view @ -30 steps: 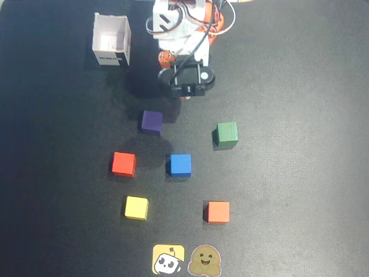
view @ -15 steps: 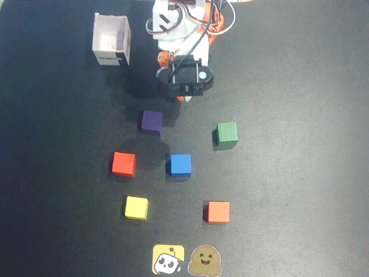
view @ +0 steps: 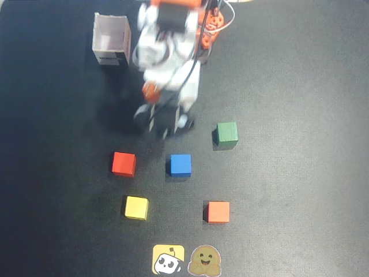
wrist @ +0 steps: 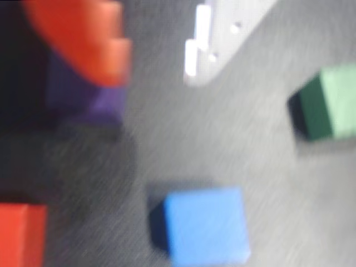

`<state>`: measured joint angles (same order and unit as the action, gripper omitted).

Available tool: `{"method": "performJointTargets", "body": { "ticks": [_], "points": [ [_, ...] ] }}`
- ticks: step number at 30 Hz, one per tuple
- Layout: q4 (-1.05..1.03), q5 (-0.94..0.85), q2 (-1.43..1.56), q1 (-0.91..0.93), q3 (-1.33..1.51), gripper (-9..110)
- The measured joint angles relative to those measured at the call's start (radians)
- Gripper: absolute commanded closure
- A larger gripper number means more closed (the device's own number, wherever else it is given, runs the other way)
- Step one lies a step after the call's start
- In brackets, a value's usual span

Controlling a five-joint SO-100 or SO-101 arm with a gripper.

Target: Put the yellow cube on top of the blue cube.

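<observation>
The yellow cube (view: 136,208) sits on the black mat at the front left of the overhead view, out of the wrist view. The blue cube (view: 180,164) sits in the middle and also shows low in the blurred wrist view (wrist: 206,225). My gripper (view: 162,126) hangs just behind the blue cube, far from the yellow one. In the wrist view the gripper (wrist: 156,75) is open, with bare mat between the orange finger (wrist: 89,39) and the white finger (wrist: 219,33). It holds nothing.
A purple cube (wrist: 105,103) lies partly behind the orange finger. A red cube (view: 124,164), a green cube (view: 226,133) and an orange cube (view: 218,212) stand around the blue one. A white open box (view: 111,40) stands back left. Two flat stickers (view: 168,259) lie at the front edge.
</observation>
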<state>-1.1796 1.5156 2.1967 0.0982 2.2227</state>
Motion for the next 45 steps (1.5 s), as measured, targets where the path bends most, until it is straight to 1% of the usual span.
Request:
{"method": "performJointTargets", "body": {
  "ticks": [11, 17, 29, 32, 45],
  "points": [
    [-0.006, 0.003, -0.466, 0.08, -0.402, 85],
    [0.015, 0.003, -0.647, 0.074, -0.552, 85],
    [0.057, 0.003, -0.818, 0.074, -0.692, 85],
    [0.057, 0.003, -0.851, 0.074, -0.724, 80],
    [0.063, 0.032, -0.985, 0.041, -0.831, 79]
  ]
}}
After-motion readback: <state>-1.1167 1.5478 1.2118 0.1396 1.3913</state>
